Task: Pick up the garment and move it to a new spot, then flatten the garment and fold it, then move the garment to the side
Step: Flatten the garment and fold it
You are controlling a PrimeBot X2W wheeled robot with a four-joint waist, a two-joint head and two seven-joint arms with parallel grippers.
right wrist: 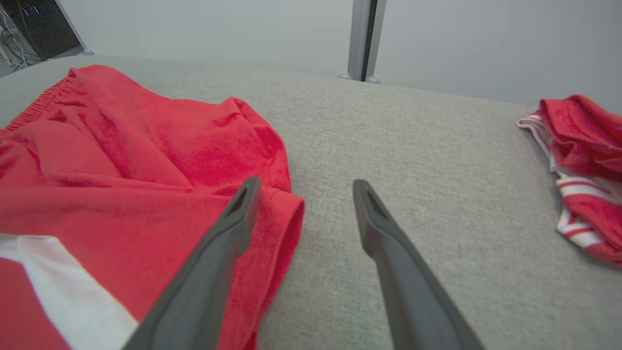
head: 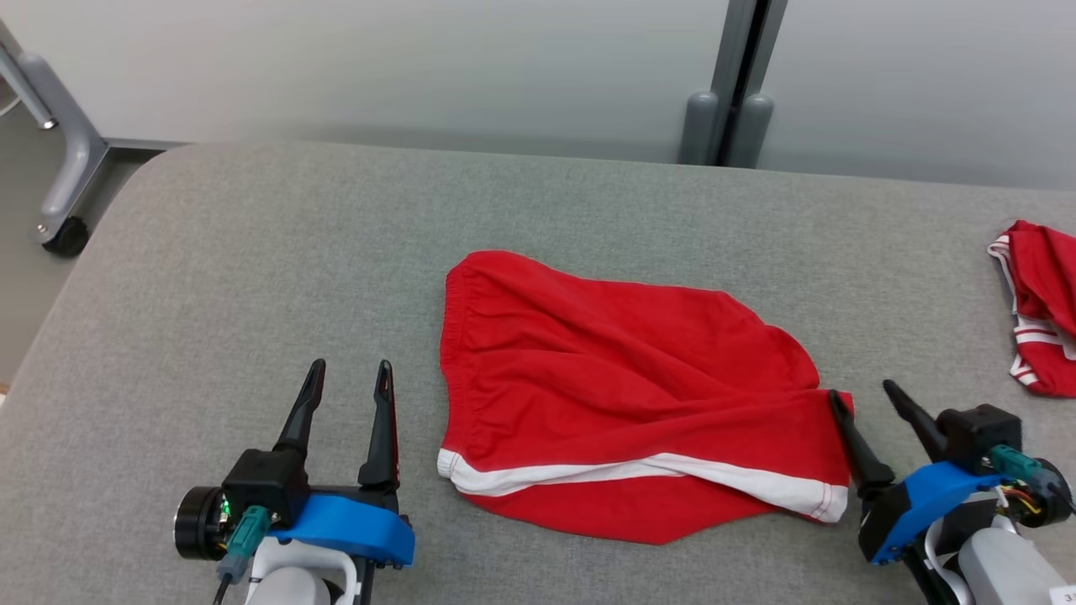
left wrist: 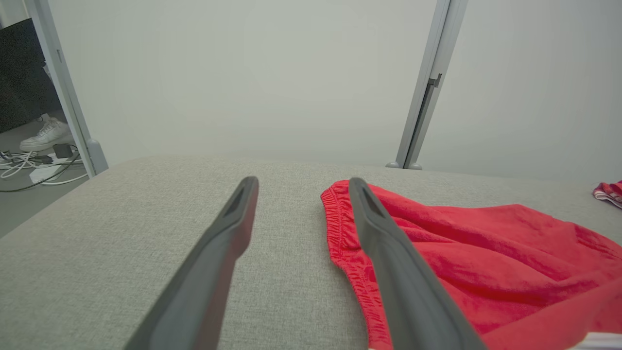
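The garment point(head: 622, 395) is a pair of red shorts with a white stripe, lying spread but wrinkled on the grey table point(head: 252, 277), waistband to the left. My left gripper point(head: 351, 376) stands open just left of the garment's lower left corner, holding nothing. In the left wrist view the garment point(left wrist: 486, 253) lies behind the left gripper point(left wrist: 301, 182), past its right finger. My right gripper point(head: 864, 393) is open at the garment's right edge, its left finger over the cloth. The right wrist view shows the garment point(right wrist: 121, 160) beside the right gripper point(right wrist: 305, 183), with bare table between the fingers.
A second red garment with white stripes point(head: 1038, 302) lies bunched at the table's right edge, also seen as a striped garment point(right wrist: 583, 165). Behind the table stands a pale wall with a grey post point(head: 730, 92). A wheeled frame leg point(head: 63, 168) is at far left.
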